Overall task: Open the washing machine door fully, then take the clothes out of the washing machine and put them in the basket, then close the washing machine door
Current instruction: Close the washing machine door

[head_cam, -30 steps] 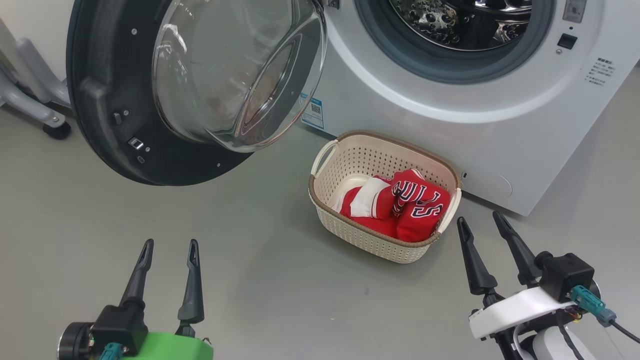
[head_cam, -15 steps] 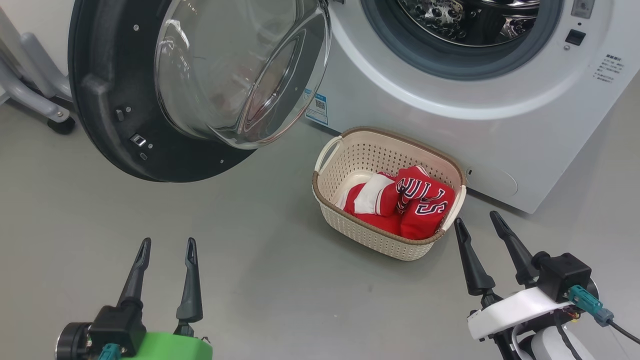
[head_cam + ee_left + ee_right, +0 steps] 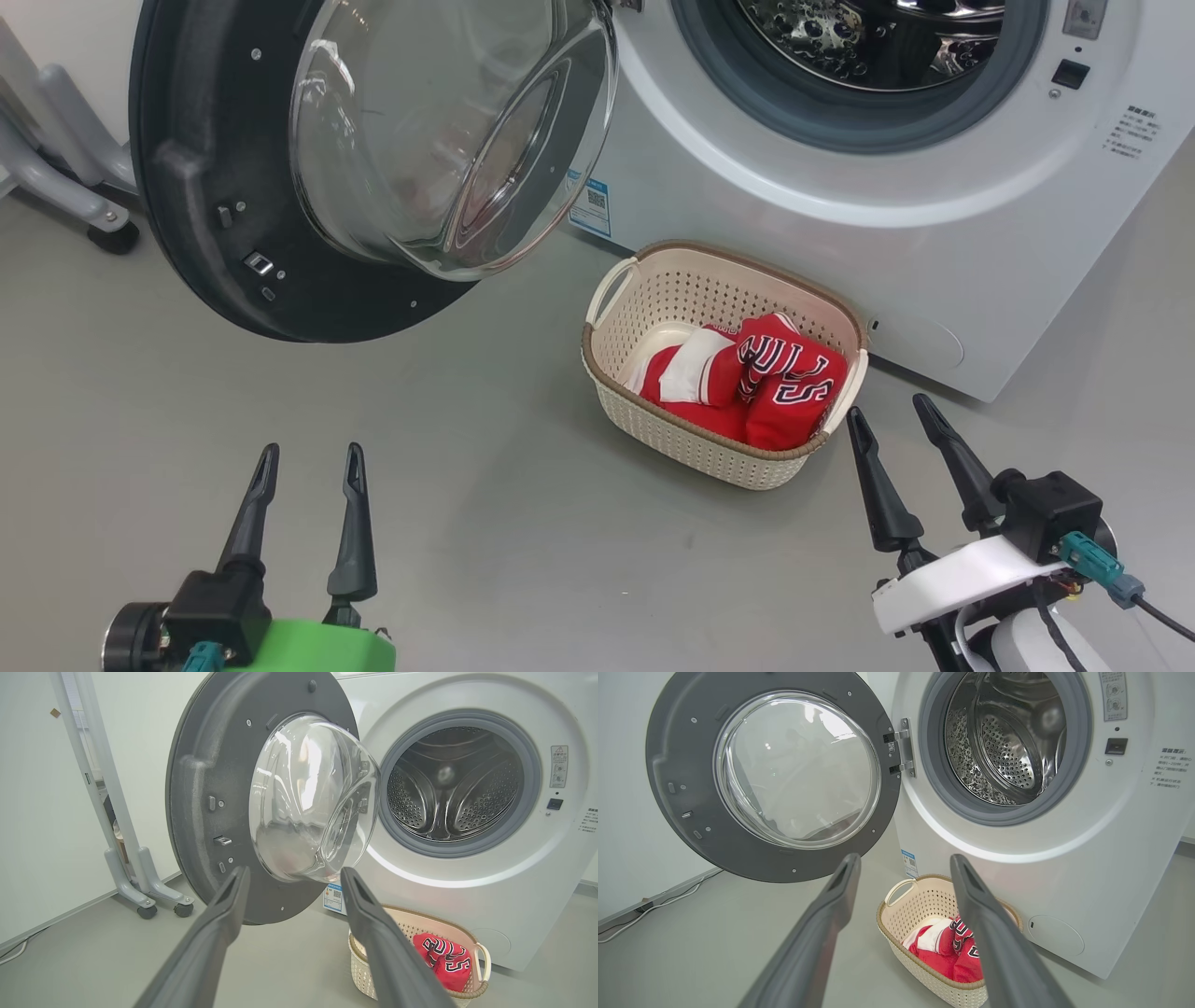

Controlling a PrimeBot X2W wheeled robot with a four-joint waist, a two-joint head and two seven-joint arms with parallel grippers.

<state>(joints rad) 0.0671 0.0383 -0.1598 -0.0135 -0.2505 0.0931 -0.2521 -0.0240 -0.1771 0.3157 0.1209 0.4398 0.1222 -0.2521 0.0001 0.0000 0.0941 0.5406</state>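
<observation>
The washing machine door point(image 3: 233, 215) point(image 3: 210, 774) point(image 3: 686, 788) stands swung wide open to the left of the white washing machine point(image 3: 840, 243) point(image 3: 472, 886) point(image 3: 1111, 858), whose steel drum point(image 3: 458, 784) point(image 3: 1004, 742) looks bare. On the floor in front sits the cream basket point(image 3: 644, 299) point(image 3: 364, 970) point(image 3: 906, 905) with the red clothes point(image 3: 775, 383) point(image 3: 444, 961) point(image 3: 948, 952) bunched inside. My left gripper point(image 3: 311, 462) hangs open at the lower left over bare floor, below the door. My right gripper point(image 3: 892, 417) is open too, just right of the basket's near corner.
A grey wheeled stand point(image 3: 65, 177) point(image 3: 140, 877) is parked by the wall left of the door. A cable point(image 3: 649, 905) runs along the wall's base. Grey floor point(image 3: 523, 523) stretches between my grippers and the basket.
The whole head view has shifted slightly, so the camera moved. Both grippers keep the same open stance, and the door, basket and clothes stay put.
</observation>
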